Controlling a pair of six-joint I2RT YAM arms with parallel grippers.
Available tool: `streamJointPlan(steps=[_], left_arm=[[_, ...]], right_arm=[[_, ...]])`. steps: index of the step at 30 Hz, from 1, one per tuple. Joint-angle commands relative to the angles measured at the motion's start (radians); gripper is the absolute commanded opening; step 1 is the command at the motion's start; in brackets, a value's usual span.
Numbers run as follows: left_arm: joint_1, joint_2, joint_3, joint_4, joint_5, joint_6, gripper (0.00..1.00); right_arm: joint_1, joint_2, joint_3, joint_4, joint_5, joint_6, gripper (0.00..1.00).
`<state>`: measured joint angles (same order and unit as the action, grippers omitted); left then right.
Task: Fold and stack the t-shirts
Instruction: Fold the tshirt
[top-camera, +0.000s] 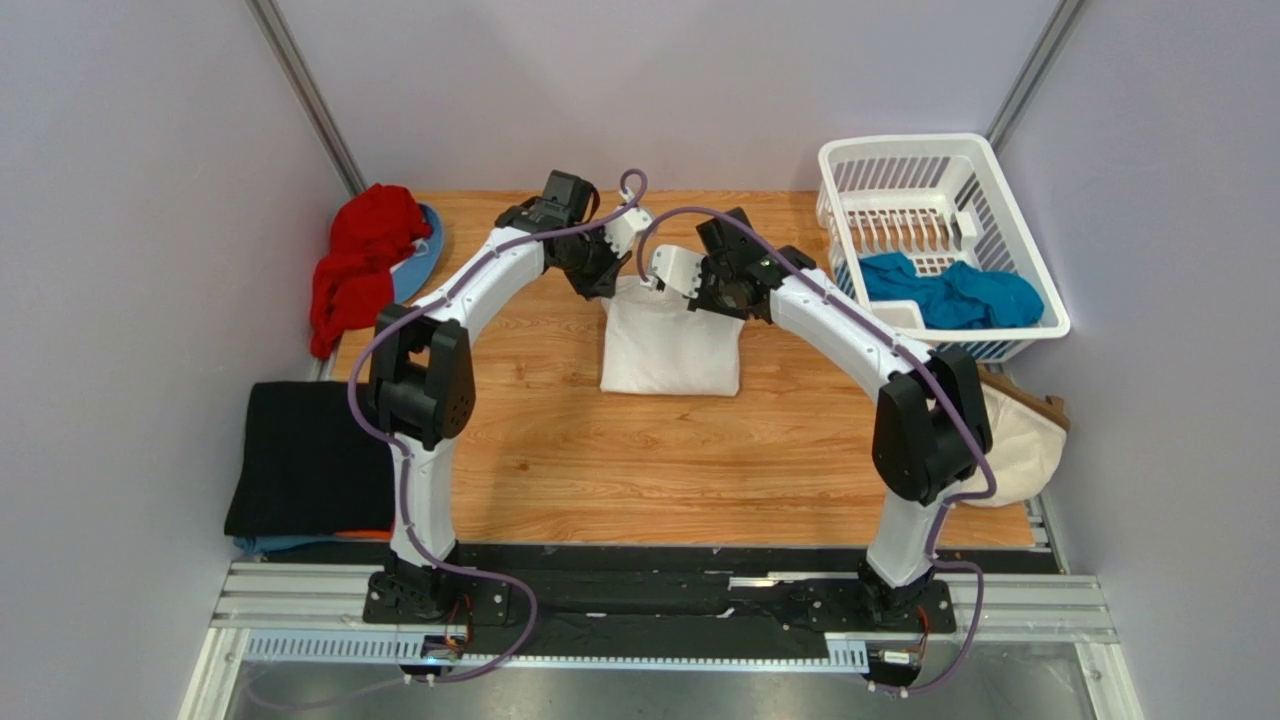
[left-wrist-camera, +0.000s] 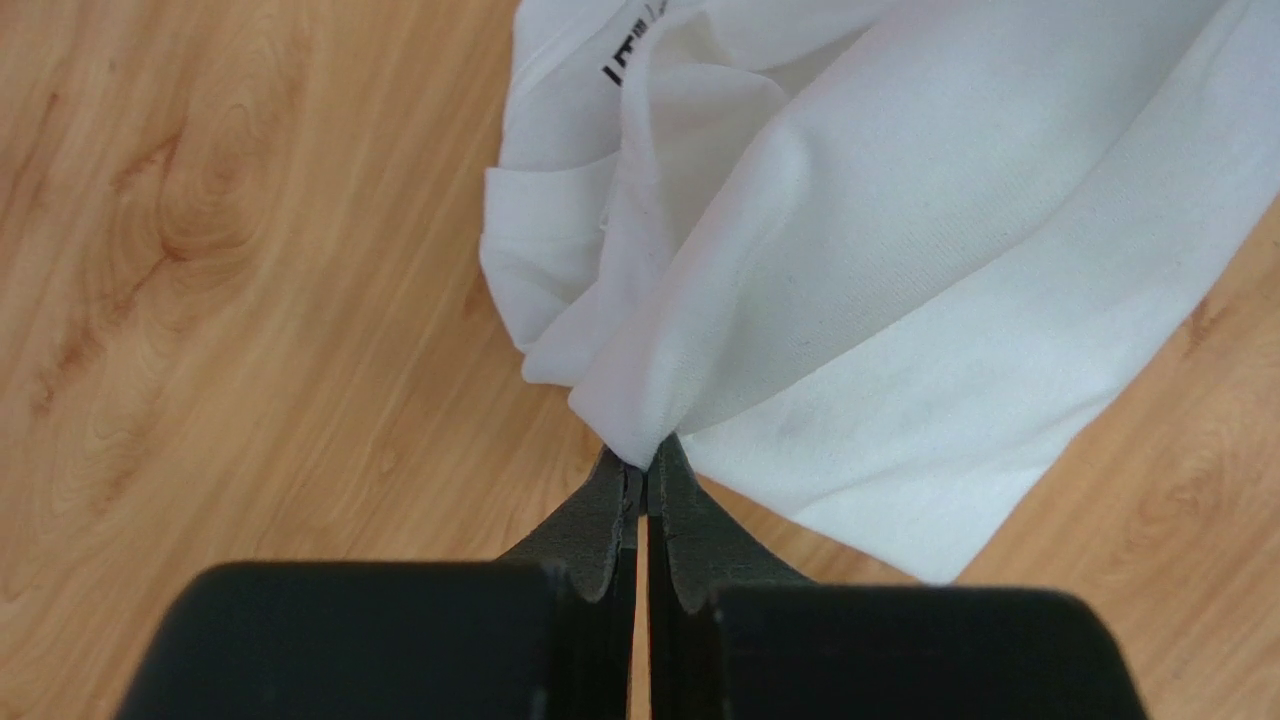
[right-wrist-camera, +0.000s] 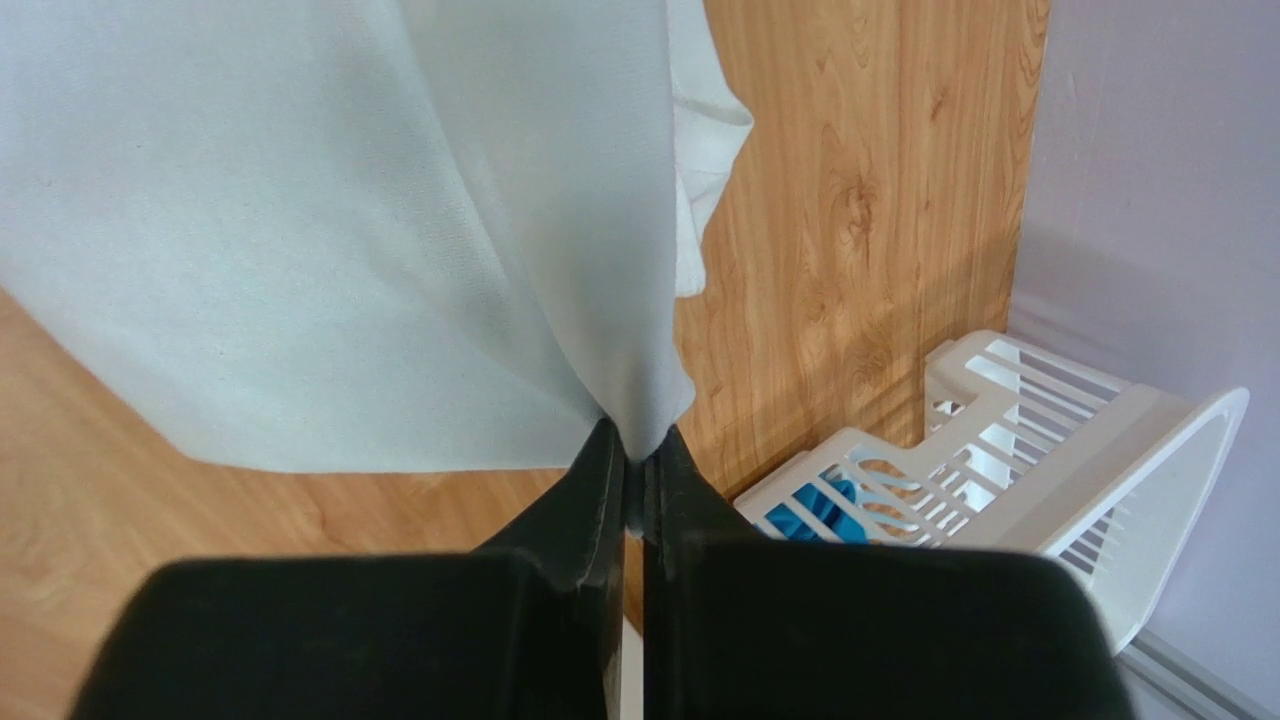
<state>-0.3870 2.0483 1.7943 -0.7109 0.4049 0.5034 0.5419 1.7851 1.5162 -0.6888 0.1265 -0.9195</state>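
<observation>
The white t-shirt (top-camera: 670, 348) lies partly folded just past the middle of the worktop (top-camera: 601, 465), toward 12 o'clock, with both arms bent over its far edge. The left gripper (left-wrist-camera: 643, 477) is pressed together on a bunched corner of it, and the right gripper (right-wrist-camera: 643, 458) pinches the opposite corner, the cloth hanging off its tips like a curtain. Both holds sit at the very ends of the fingers, so the likeliest trouble is a corner slipping free when the edge is pulled toward 6 o'clock. The left corner is crumpled while the right is smooth, so an uneven pull could skew the fold or drag the lower layers out of square. A lift that is too high could also open the folds already made. How many layers each gripper has caught cannot be told, and in the top view the arms cover the far hem. A bit of black lettering shows on the shirt. A teal t-shirt (top-camera: 950, 293) sits in the basket (top-camera: 1052, 318) at 2 o'clock, and a black t-shirt (top-camera: 308, 458) overhangs the edge at 8 o'clock with slivers of orange and blue beneath it, too small to identify. The red cloth (top-camera: 361, 263) at 10 o'clock is too heaped to read, and the right arm partly covers the cream bag (top-camera: 1022, 435) at 4 o'clock.
</observation>
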Motion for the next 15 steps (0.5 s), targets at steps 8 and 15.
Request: streamJointPlan(steps=[8,15], left_arm=[[0.022,0.197,0.246,0.014,-0.067,0.018,0.00],[0.020,0.259,0.310,0.043,-0.103,-0.003,0.16]], right_arm=[[-0.092,0.281,0.199,0.087,-0.005,-0.059,0.00],[-0.108,0.372,0.240,0.156,0.021,-0.045,0.32]])
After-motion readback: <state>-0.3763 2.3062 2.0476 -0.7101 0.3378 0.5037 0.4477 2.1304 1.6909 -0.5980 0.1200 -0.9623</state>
